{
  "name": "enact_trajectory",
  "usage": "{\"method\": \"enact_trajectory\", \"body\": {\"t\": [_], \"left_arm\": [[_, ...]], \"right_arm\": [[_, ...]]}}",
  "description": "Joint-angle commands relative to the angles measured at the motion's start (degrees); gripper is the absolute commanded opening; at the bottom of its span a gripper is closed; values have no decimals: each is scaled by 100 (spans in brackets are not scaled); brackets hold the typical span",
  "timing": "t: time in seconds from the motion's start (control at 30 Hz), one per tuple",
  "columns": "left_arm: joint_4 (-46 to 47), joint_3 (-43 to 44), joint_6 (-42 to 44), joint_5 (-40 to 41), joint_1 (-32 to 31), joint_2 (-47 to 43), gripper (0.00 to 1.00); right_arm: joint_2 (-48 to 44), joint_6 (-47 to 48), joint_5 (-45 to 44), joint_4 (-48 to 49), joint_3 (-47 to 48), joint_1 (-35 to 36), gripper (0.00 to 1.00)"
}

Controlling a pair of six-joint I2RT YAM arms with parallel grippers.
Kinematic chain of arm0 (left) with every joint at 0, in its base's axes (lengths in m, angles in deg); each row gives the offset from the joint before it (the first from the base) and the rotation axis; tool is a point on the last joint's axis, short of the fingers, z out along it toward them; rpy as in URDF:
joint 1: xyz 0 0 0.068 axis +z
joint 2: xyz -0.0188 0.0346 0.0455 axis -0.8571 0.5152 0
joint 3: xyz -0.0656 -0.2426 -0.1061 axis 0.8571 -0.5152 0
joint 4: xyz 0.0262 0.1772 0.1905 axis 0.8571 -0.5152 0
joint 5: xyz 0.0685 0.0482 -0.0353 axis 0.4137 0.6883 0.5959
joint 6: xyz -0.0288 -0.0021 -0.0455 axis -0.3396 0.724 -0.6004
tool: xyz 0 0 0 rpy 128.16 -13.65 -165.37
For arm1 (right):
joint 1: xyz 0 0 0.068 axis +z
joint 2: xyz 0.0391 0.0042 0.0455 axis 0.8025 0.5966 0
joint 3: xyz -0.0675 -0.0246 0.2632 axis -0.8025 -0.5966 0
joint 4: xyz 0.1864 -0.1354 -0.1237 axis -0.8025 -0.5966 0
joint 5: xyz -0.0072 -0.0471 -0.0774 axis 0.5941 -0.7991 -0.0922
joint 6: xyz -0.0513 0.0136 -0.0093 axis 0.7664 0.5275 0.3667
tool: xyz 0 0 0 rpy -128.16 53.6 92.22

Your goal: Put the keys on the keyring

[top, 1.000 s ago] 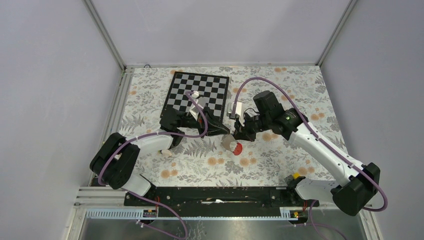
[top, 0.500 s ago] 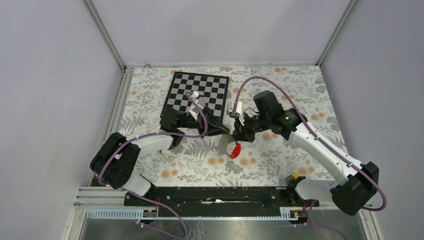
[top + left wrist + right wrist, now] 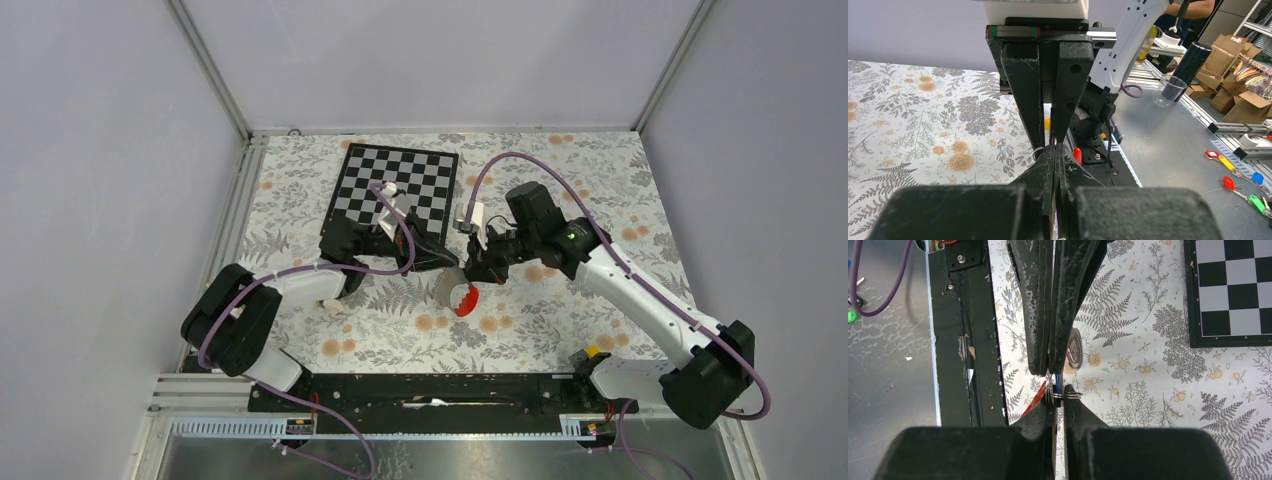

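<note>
Hanging keyring [image 3: 460, 298] pinched below right hand [image 3: 472, 272], left hand [image 3: 453, 265] adjacent.

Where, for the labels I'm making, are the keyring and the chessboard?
keyring [image 3: 464, 300], top external view, on the red part of the strap.
chessboard [image 3: 400, 175], top external view, on bare squares in its far half.

Chessboard [image 3: 395, 190]: lay on the table cover [image 3: 560, 330], toward its far side.
Left gripper [image 3: 452, 264]: sat just in front of the chessboard's near right corner, reaching rightward.
Right gripper [image 3: 472, 272]: sat right of that same corner, meeting the left gripper tip to tip.
Keyring [image 3: 462, 298]: hung under the two tips, in front of the chessboard's near right corner and clear of the board.
</note>
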Motion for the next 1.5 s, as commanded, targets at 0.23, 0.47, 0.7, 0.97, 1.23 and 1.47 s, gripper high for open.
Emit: {"method": "enact_trajectory", "body": {"t": [0.23, 0.47, 0.7, 0.97, 1.23, 1.47], "left_arm": [[555, 42, 3, 70, 5, 13, 0], [461, 27, 170, -33, 5, -21, 0], [426, 29, 216, -87, 27, -18, 0], [304, 24, 329, -117, 88, -69, 0], [312, 26, 290, -143, 84, -43, 0], [349, 30, 182, -177, 84, -39, 0]], "right_arm": [[61, -231, 153, 426, -121, -48, 2], [62, -400, 124, 524, -148, -79, 11], [-84, -370, 93, 525, -211, -160, 12], [-455, -144, 115, 372, -320, -283, 29], [-550, 1, 106, 55, 117, -334, 34], [-415, 0, 319, -39, 265, -334, 36]]}}
